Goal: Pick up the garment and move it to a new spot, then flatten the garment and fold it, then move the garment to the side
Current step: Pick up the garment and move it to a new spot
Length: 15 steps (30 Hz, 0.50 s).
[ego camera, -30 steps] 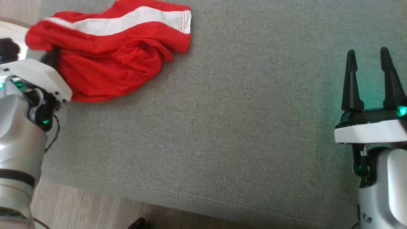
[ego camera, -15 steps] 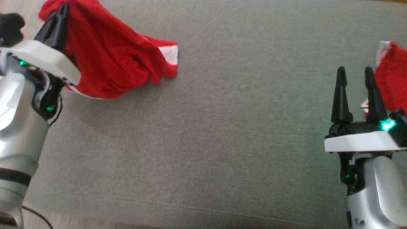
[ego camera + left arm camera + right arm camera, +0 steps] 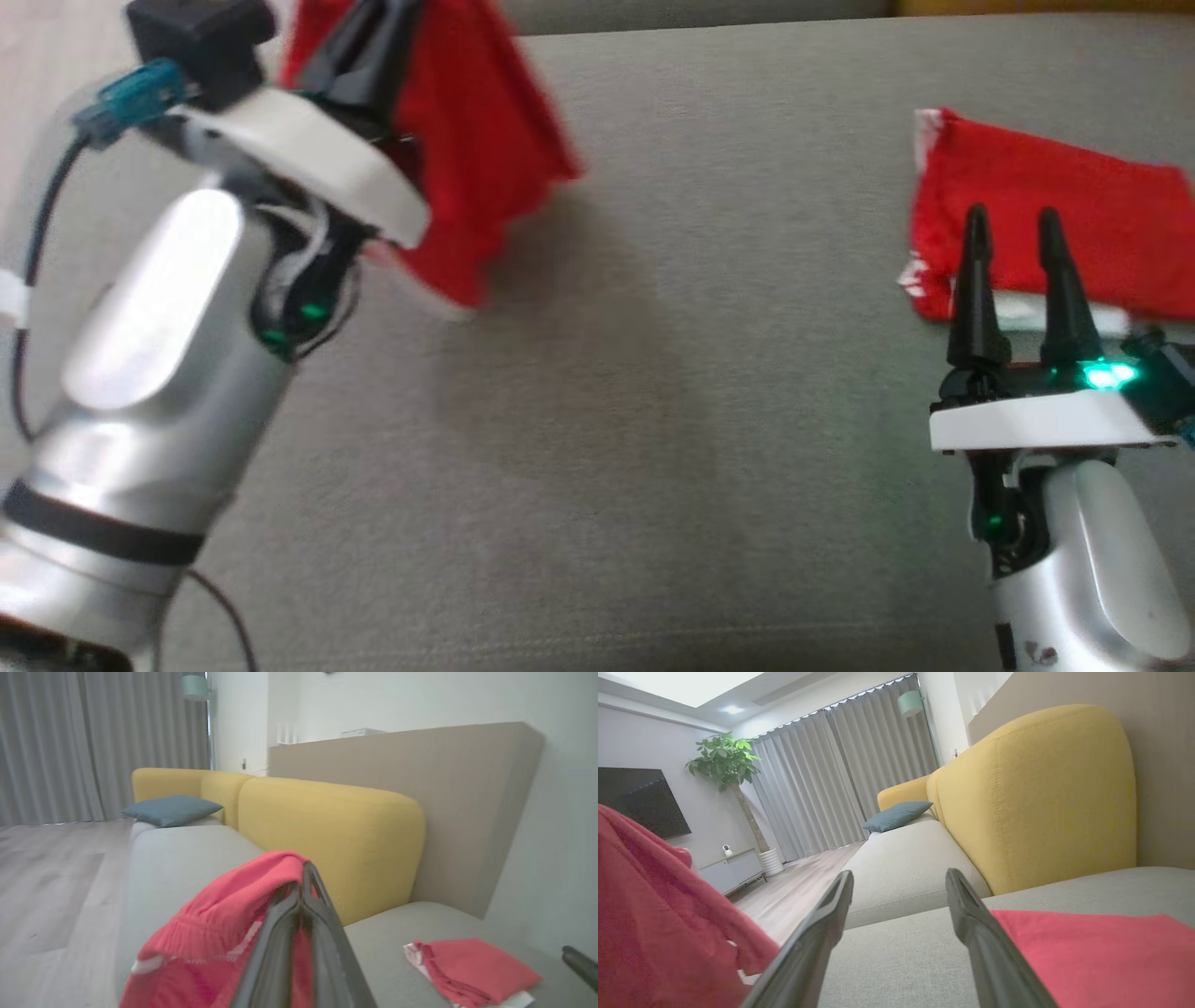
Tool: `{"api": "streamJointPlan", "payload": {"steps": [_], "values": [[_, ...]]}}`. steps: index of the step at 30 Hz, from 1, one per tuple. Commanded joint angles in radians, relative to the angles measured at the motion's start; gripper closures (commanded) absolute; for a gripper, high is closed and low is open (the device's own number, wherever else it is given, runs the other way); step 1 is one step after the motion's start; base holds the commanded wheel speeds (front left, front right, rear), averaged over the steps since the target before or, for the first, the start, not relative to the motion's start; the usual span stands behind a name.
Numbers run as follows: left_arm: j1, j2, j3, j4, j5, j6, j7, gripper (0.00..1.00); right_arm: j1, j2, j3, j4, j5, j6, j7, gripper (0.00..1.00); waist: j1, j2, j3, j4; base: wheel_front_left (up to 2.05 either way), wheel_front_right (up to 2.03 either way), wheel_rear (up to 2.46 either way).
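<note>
1. Up it comes! The garment [image 3: 476,140], bunched on the sofa [image 3: 653,420] a second ago, now hangs clear of the seat from the left fingers [image 3: 275,952]. The head camera has swung too.
2. Nearest us, the right fingers [image 3: 977,299] are spread wide and hold nothing, well above the seat.
3. The left fingers are clenched tight on a fold of red cloth near its top.
4. The garment is red with white trim. It drapes limp, crumpled and motion-blurred above the sofa's left end.
5. Farther right, a second red piece [image 3: 1102,224] lies folded flat on the seat, just beyond the right fingers.
6. The score so far: pick-up looks done, and the carry to a new spot seems under way. Flattening, folding and moving it aside are all still to come.
</note>
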Motion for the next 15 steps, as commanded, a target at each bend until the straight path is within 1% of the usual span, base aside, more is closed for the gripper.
{"api": "streamJointPlan", "payload": {"steps": [1,6,10,12,15], "values": [[-0.064,0.01,0.033,-0.059,-0.01,0.016,0.01,1.0,-0.05,-0.002,0.035,-0.041,0.013,0.002,-0.01,0.0,0.0,-0.0001,-0.009,-0.054,0.0,0.0,0.0],[-0.101,-0.062,0.032,-0.117,-0.016,0.054,0.004,1.0,-0.067,-0.002,0.045,-0.053,0.035,0.002,-0.011,0.0,0.0,-0.0001,-0.002,-0.115,0.0,0.0,0.0],[-0.107,-0.1,0.033,-0.13,-0.013,0.069,-0.034,1.0,-0.065,-0.002,0.035,-0.06,0.04,0.002,-0.011,0.0,0.0,-0.0001,0.005,-0.135,0.0,0.0,0.0],[-0.083,-0.097,0.027,-0.12,-0.011,0.066,-0.047,1.0,-0.061,-0.002,0.031,-0.062,0.041,0.002,-0.011,0.0,0.0,-0.0001,0.01,-0.138,0.0,0.0,0.0],[-0.019,-0.061,0.008,-0.082,-0.002,0.058,-0.054,1.0,-0.055,-0.002,0.026,-0.066,0.041,0.002,-0.011,0.0,0.0,-0.0001,0.019,-0.133,0.0,0.0,0.0]]}}
